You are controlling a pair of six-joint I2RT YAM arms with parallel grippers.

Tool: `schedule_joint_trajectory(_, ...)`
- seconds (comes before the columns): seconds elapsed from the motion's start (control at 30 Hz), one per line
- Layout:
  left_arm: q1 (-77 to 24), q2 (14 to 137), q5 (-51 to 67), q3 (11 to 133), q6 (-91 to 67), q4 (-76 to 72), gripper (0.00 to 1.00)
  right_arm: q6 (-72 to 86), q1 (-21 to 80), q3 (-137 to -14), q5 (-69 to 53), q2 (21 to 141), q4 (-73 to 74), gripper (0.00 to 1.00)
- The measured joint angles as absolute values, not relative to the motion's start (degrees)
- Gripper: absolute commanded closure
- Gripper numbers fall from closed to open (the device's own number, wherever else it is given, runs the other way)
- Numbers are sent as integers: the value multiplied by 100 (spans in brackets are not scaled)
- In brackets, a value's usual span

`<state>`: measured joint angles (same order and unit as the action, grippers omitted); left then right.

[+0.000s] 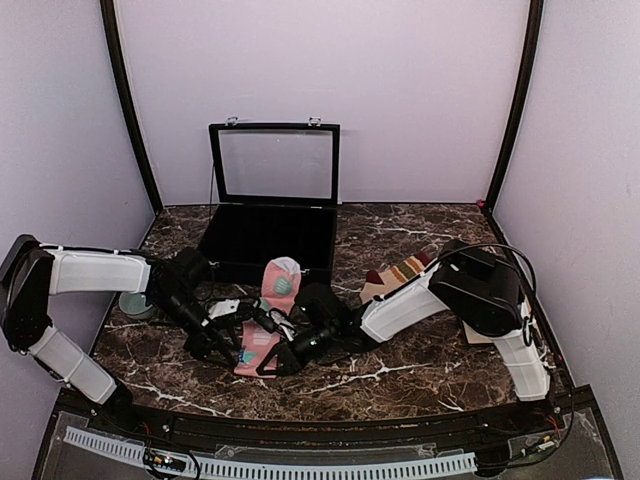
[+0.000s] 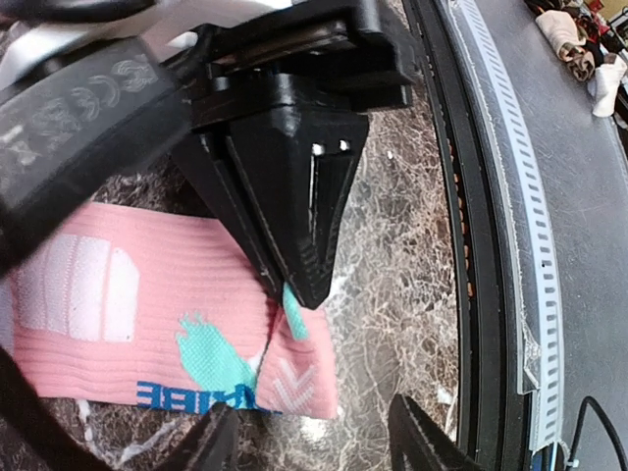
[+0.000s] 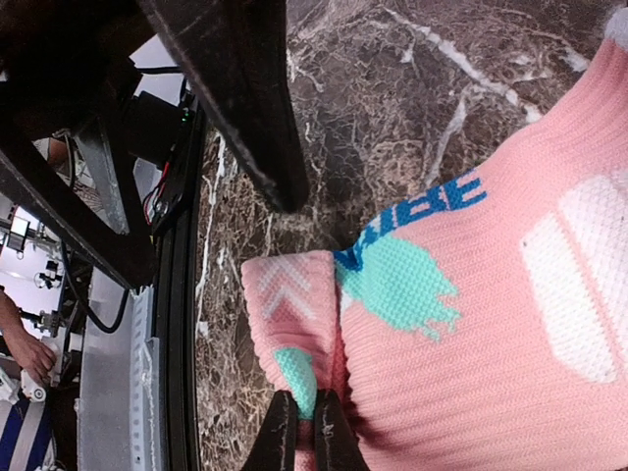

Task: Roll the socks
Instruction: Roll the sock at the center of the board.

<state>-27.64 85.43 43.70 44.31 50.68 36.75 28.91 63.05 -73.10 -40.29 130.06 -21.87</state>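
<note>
- Dark marble surface (image 1: pixel 430 365), lilac walls. The pink sock (image 1: pixel 281 284) lies mid-surface, its long axis running from the near edge toward the black box (image 1: pixel 270 238).
- Right gripper (image 3: pixel 300 434) is pressed together, pinching the sock's folded-over near end.
- Left gripper (image 2: pixel 316 437) hovers half-spread beside that fold, apparently holding nothing.
</note>
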Motion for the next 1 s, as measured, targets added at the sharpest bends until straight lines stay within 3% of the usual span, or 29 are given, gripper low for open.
schedule_joint_trajectory(0.27,-3382,8344,4268,4230,4978,3214,44,4084,6211,-7070,-4075,12954,-2692,100)
schedule_joint_trajectory(0.37,-3649,8346,4038,4160,4825,2954,52,4276,6195,-7116,-4069,12964,-2622,100)
schedule_joint_trajectory(0.6,-3754,8608,3553,4152,4539,2504,87,4410,6189,-7181,-4034,12971,-2443,100)
schedule_joint_trajectory(0.9,-3752,8742,3315,4152,4453,2379,98,4445,6189,-7210,-4010,12975,-2379,100)
schedule_joint_trajectory(1.0,-3752,8809,3245,4152,4462,2362,99,4442,6191,-7199,-3970,12967,-2386,92)
